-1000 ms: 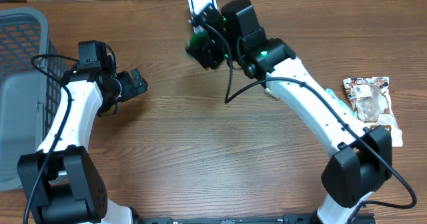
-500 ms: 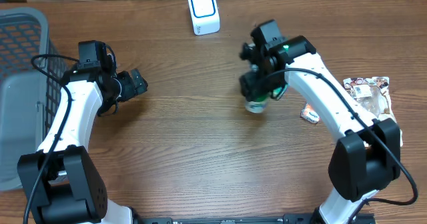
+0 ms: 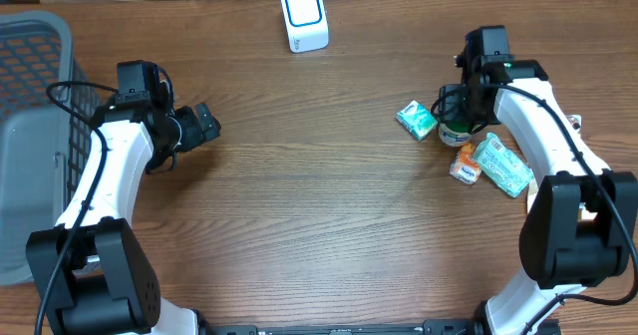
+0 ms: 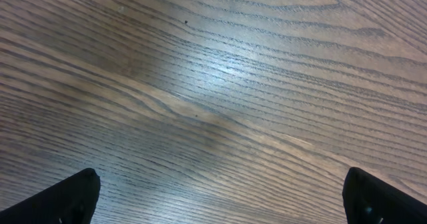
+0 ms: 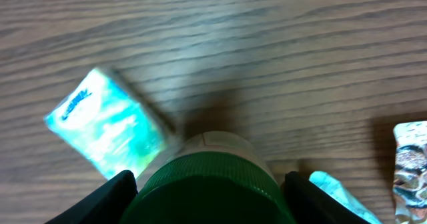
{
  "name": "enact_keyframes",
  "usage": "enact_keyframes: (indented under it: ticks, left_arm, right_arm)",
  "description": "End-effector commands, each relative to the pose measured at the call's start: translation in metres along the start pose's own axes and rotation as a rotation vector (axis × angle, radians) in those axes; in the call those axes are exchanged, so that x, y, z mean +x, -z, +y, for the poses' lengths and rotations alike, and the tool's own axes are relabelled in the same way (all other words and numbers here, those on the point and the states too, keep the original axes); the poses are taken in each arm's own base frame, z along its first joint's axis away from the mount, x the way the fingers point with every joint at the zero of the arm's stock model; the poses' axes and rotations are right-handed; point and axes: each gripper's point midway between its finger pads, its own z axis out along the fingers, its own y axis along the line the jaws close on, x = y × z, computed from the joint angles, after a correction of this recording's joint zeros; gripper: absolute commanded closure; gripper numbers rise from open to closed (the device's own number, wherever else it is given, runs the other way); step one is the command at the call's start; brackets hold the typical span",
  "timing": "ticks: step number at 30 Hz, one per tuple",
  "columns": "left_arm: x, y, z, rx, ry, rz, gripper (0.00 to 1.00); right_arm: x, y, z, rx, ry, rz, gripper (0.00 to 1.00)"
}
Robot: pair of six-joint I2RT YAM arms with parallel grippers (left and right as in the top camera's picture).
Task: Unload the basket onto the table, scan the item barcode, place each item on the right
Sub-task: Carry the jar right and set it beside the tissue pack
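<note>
The green-capped bottle (image 3: 457, 133) sits at the table's right side, your right gripper (image 5: 209, 196) pinching it by its sides from above. The barcode isn't visible, but I judge you should set the bottle down here, beside the green packet (image 3: 416, 120), and open the gripper, as it has already been at the scanner (image 3: 303, 17), which is well apart at the far edge. Your left gripper (image 4: 223, 199) hangs spread wide over the bare wooden table (image 3: 299, 215), near the grey basket (image 3: 30, 46).
</note>
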Motion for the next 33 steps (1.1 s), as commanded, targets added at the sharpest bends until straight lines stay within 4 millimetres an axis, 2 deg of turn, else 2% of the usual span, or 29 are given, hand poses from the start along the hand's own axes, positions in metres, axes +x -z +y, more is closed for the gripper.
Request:
enact_keyframes:
  ticks: [1, 6, 12, 24, 33]
  left_arm:
    - [-0.01, 0.011, -0.002, 0.005, -0.002, -0.039, 0.0]
    - [-0.01, 0.011, -0.002, 0.005, -0.001, -0.039, 0.0]
    - [-0.01, 0.011, -0.002, 0.005, -0.001, -0.039, 0.0]
    - [-0.01, 0.011, -0.002, 0.005, -0.001, -0.039, 0.0]
    - [-0.01, 0.011, -0.002, 0.005, -0.001, -0.039, 0.0]
  right_arm:
    - [-0.003, 0.002, -0.007, 0.025, -0.028, -0.024, 0.54]
    - [-0.01, 0.002, -0.011, 0.026, -0.042, -0.053, 0.53]
    - [-0.016, 0.002, -0.011, 0.022, -0.046, -0.074, 0.38]
    - [-0.015, 0.002, -0.012, 0.023, -0.046, -0.071, 0.31]
    - [-0.015, 0.002, -0.012, 0.023, -0.046, -0.072, 0.21]
